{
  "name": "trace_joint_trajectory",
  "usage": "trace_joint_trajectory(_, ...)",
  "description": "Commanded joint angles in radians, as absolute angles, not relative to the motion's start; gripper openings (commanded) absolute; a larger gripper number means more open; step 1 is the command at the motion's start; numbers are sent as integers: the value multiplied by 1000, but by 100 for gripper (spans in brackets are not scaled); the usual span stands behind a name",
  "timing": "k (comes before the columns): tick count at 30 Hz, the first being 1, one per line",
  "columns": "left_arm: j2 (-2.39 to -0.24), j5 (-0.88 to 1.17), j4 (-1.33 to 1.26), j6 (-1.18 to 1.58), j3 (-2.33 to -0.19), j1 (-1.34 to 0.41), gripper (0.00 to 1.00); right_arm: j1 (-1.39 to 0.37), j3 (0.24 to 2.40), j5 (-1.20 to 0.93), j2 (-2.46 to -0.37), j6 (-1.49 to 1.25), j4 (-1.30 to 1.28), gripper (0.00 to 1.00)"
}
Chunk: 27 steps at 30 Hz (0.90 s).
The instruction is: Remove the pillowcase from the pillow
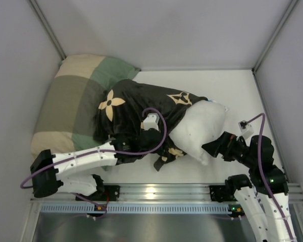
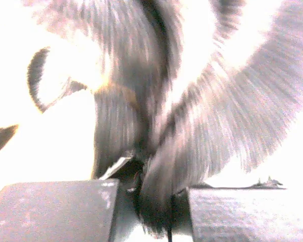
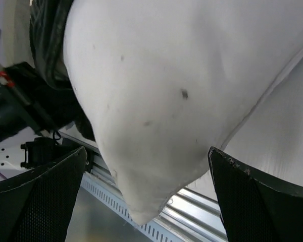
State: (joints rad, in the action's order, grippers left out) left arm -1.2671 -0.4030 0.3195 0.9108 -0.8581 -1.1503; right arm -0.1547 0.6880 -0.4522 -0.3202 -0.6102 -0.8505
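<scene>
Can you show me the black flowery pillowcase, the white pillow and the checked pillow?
pillowcase [image 1: 131,98], top view, black middle.
white pillow [image 1: 199,128], top view, bare middle.
checked pillow [image 1: 65,101], top view, olive patch.

Checked pillow [image 1: 73,103] on table [image 1: 227,91], left.

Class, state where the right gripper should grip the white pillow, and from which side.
Grip the pillow by its bare near corner, coming from the right: it tapers to a point, sticks out of the pillowcase, and sits between the right gripper's open fingers.
</scene>
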Motion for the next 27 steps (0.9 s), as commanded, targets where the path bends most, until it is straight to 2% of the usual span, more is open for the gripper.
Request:
trace_joint_trajectory(1,-1172,-474,325,810,-968,-1124,0,-155,692,-446,-296,-601,-877,100)
trace_joint_trajectory(12,-1310,-384,319,735,-1071,-1074,0,-156,678,-460,-256,-592,-931,99)
trace_joint_trajectory(27,-1290,-342,314,718,-1077,-1035,0,-156,589,-506,-282,-560,-891,100)
